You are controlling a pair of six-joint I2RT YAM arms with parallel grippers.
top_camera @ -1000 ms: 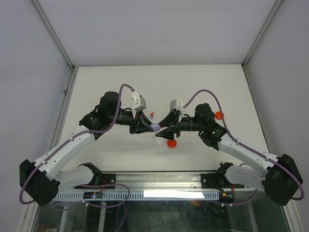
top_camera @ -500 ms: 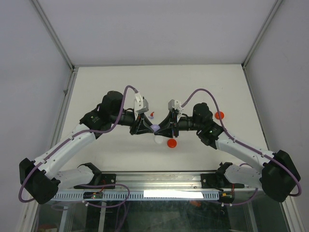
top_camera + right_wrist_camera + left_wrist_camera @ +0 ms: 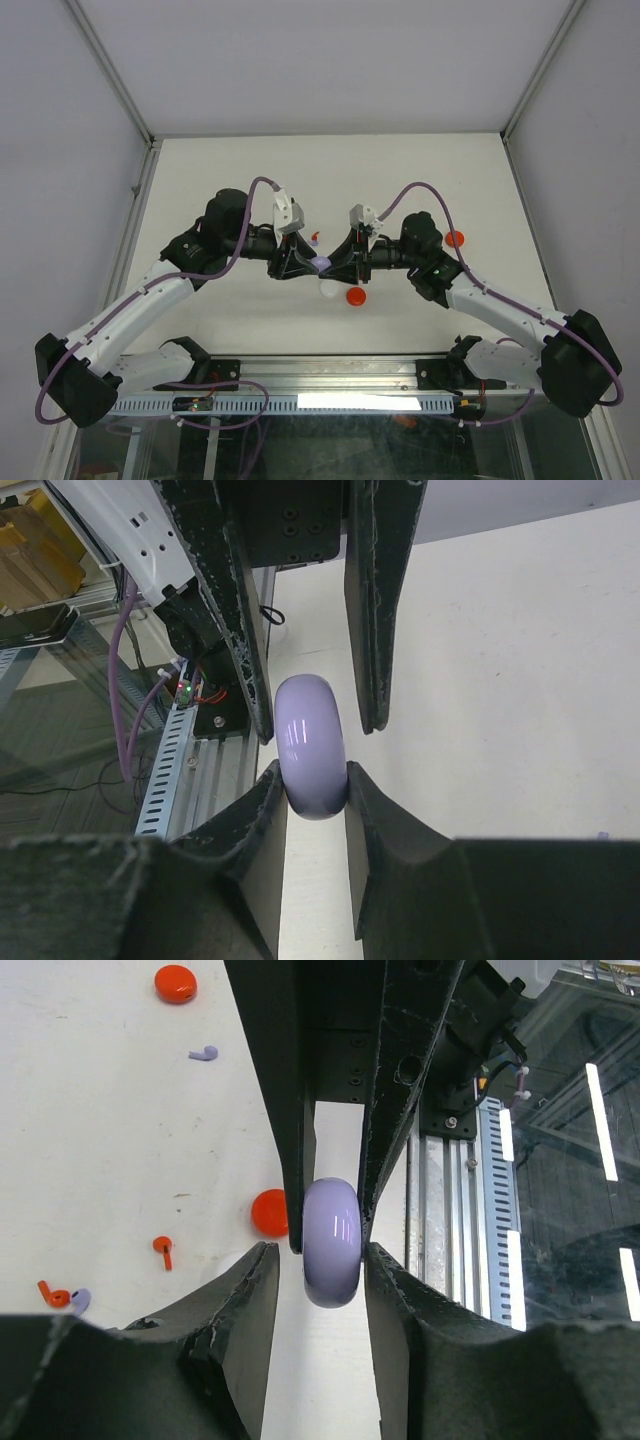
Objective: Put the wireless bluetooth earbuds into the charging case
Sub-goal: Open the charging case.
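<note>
Though glossy, rounded purple case (image 3: 311,745) between right fingers (image 3: 238,825)

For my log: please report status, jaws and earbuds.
Purple case held by right jaws; left jaws around it, gap showing. Earbuds loose on table. Nothing blocking.

No legible text or labels

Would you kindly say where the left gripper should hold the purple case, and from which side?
I would grip its two broad faces on the half clear of the right gripper, coming head-on from the opposite side. The purple case is held edge-on, and the left gripper straddles that half.
</note>
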